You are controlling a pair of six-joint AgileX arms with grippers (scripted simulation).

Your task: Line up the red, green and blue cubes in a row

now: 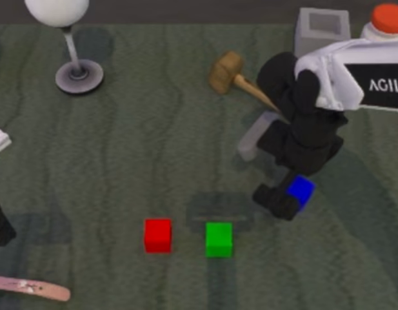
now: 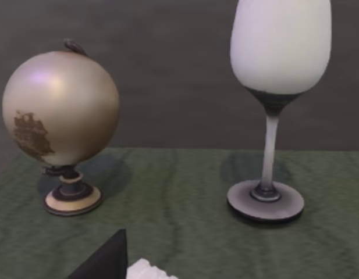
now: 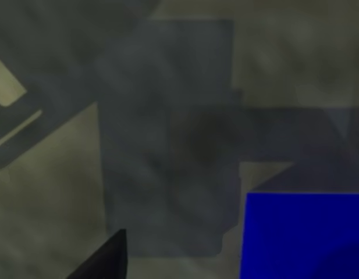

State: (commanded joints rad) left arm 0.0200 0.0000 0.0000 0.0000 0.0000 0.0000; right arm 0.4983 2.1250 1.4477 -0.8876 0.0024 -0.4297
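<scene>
1. Green felt-like table cloth (image 1: 121, 161), top view: small bright green cube (image 1: 218, 239) is the landmark. Small bright red cube (image 1: 158, 235) sits just left of it, same row, a gap between. Small bright blue cube (image 1: 302, 189) is up and to the right of the green cube, below the right gripper (image 1: 288, 197), which is open, and still rests on the cloth. Wooden mallet (image 1: 228, 72), grey hollow box (image 1: 322, 29) and white wine glass (image 1: 71, 39) are all far behind the green cube. Left arm parked at the left edge.
2. Left wrist view: beige globe on a stand (image 2: 60, 110) and the wine glass only; can't tell the left gripper's finger state, no cubes visible.
3. Right wrist view: blue cube fills the corner, over shadowed cloth; one dark fingertip (image 3: 106, 258) shows.
4. Risk: lowering too close could knock the green cube out of line; releasing off the red-green line leaves a crooked row; a loose grip could drop the cube short.
</scene>
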